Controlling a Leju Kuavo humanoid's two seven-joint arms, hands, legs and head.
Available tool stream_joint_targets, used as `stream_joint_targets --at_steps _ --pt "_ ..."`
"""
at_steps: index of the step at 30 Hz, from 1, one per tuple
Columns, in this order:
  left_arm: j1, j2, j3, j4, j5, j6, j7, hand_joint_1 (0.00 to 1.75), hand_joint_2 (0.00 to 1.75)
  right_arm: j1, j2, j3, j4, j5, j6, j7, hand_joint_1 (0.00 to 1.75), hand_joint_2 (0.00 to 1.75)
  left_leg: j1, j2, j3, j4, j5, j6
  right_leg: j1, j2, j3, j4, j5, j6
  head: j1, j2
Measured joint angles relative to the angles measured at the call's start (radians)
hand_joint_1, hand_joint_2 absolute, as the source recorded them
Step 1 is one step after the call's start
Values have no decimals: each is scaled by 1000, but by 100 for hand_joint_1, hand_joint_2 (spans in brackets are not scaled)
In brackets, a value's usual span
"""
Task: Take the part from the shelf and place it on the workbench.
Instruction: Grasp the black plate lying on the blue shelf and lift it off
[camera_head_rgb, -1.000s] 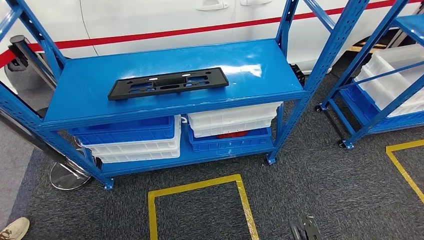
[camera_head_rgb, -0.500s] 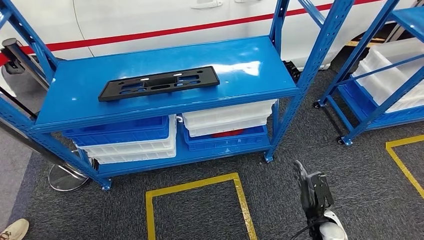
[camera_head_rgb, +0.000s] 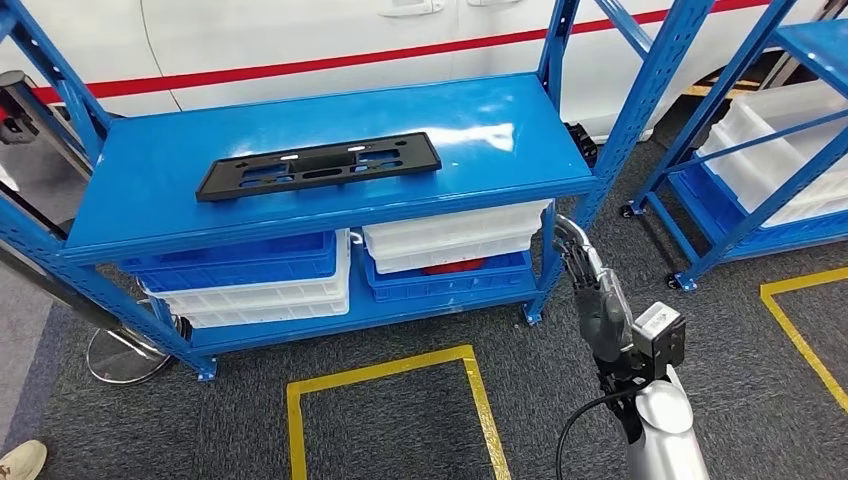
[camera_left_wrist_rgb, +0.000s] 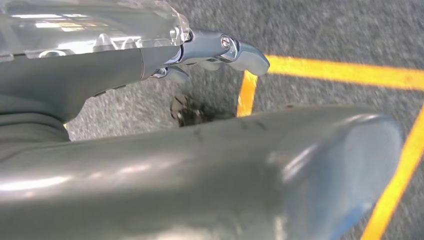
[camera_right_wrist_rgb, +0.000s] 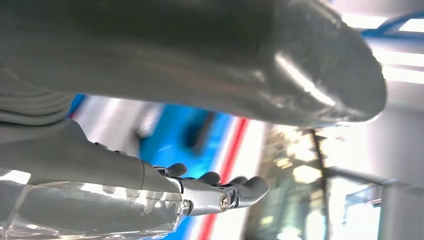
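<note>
While the black part (camera_head_rgb: 318, 165) lies flat on the blue shelf (camera_head_rgb: 480, 110), up and well left of the right hand (camera_head_rgb: 590, 285), fingers extended, holding nothing: reach over shelf edge, grip near long edge.

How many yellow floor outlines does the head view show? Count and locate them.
2. One outline lies on the carpet before the middle blue rack; the other sits at the right edge, partly cut off.
</note>
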Motion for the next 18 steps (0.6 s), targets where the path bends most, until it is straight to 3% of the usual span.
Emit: stream_joint_targets --at_steps 2,4,5,6,7,9,11,13,15,17,18 --pt "-1 -4 9 1 2 2 -1 0 0 -4 -13 45 -60 -30 10 -19 0 0 4 2 5 -12 7 12 -1 -1 -26 61 -41 8 1 0" --pt "-2 -7 18 1 4 5 -2 0 0 -7 -26 85 -112 -59 19 -36 0 0 2 3 4 -13 8 17 -2 -2 -86 191 -104 13 2 0" --pt "-3 -8 23 2 4 7 -4 0 0 -6 -31 105 -138 -74 24 -44 0 0 1 3 4 -13 8 17 -2 -2 -113 246 -122 14 2 0" --pt "-3 -9 27 2 4 8 -5 0 0 -6 -36 125 -163 -88 29 -52 0 0 1 3 5 -13 7 18 -2 -2 -126 269 -121 15 2 0" --pt "-3 -11 31 3 4 9 -6 0 0 -5 -41 146 -189 -103 33 -60 0 0 0 3 6 -12 7 17 -2 -2 -120 255 -101 15 2 0" --pt "-5 -14 39 3 4 9 -10 0 0 -5 -50 187 -242 -131 41 -74 0 0 0 3 8 -9 4 15 -2 -3 -61 133 -31 8 2 0" --pt "-7 -18 47 4 4 10 -15 0 0 -6 -58 227 -293 -159 49 -86 0 0 -3 2 7 -4 -1 7 3 -6 -8 20 7 -1 2 0" --pt "-8 -20 55 5 3 10 -20 0 0 -5 -64 263 -336 -188 58 -100 0 0 -6 2 5 -3 -3 -2 8 -6 2 -9 6 -8 1 0" --pt "-10 -20 61 7 0 10 -23 0 0 -4 -69 291 -366 -210 68 -108 0 0 -7 3 6 -2 -8 -12 3 -3 5 -16 10 -17 1 0" --pt "-12 -20 64 7 -5 9 -25 0 0 -5 -72 311 -383 -218 72 -109 0 0 -6 2 -12 45 -41 -21 -3 -4 10 -24 13 -27 0 0" --pt "-12 -21 66 8 -7 9 -25 0 0 -6 -72 319 -389 -219 74 -109 0 0 -3 1 -38 100 -71 -25 -3 -4 11 -26 14 -30 -1 0"
